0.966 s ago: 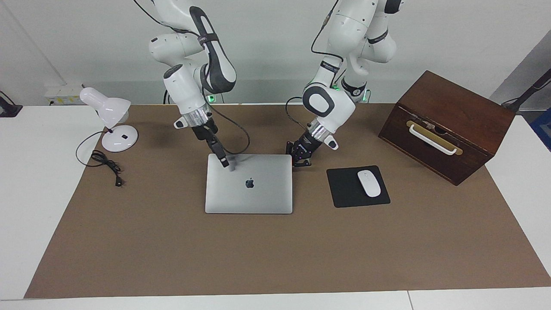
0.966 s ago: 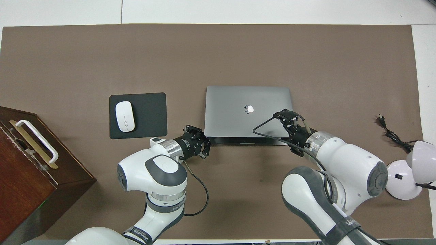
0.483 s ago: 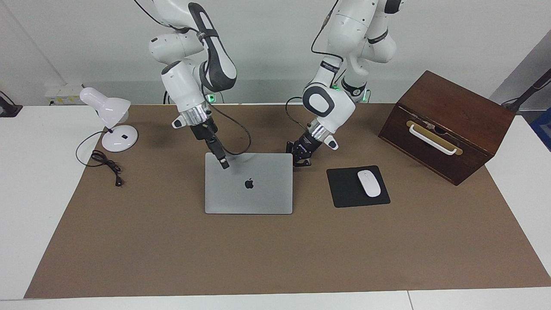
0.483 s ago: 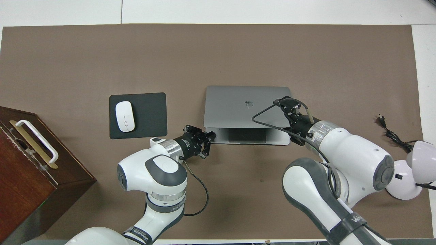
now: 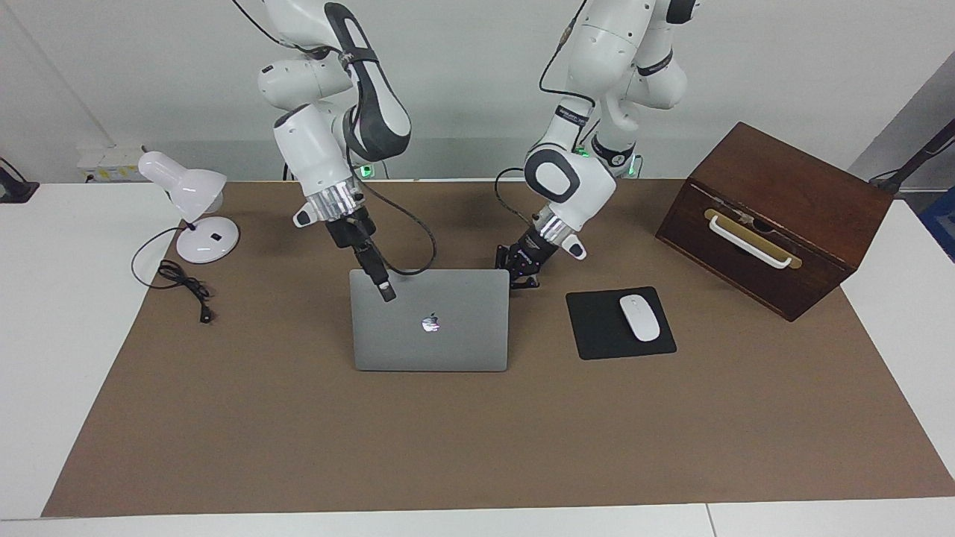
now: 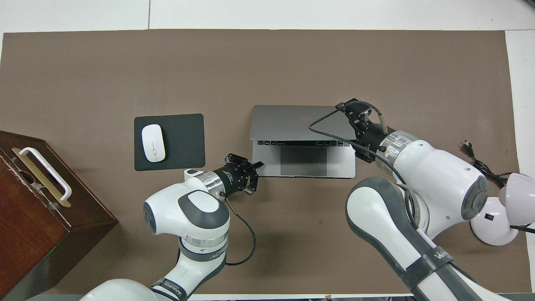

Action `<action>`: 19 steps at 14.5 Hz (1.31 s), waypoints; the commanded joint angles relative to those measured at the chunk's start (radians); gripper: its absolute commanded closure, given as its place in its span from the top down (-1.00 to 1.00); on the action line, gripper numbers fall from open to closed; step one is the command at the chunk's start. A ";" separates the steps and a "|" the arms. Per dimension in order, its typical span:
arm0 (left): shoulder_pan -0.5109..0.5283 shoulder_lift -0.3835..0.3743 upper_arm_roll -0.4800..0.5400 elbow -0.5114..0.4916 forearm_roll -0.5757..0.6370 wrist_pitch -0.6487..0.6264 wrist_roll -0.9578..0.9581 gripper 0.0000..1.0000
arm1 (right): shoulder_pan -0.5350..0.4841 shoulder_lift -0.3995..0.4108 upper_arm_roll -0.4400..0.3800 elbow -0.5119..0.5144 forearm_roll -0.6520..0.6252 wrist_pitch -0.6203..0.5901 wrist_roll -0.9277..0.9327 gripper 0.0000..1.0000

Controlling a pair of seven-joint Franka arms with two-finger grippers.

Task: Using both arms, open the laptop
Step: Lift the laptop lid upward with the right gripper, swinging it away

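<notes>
While left claw (image 5: 524, 277) pins, laptop (image 5: 430, 322) gapes.

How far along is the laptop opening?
Done: the laptop is part open, keyboard and trackpad showing. In hand: the left pincer, shut, sits on the base's corner; the right pincer, spread wide, is at the raised lid's top edge. Left: swing the lid further up.
</notes>
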 commanded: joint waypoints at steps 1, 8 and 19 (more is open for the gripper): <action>-0.018 0.040 0.010 0.014 -0.029 0.023 0.024 -1.00 | 0.013 0.045 -0.015 0.072 0.049 0.028 -0.051 1.00; -0.018 0.040 0.010 0.014 -0.029 0.021 0.024 -1.00 | 0.023 0.083 -0.047 0.150 0.060 0.023 -0.054 1.00; -0.021 0.040 0.010 0.014 -0.029 0.023 0.025 -1.00 | 0.021 0.146 -0.087 0.264 0.066 -0.015 -0.062 1.00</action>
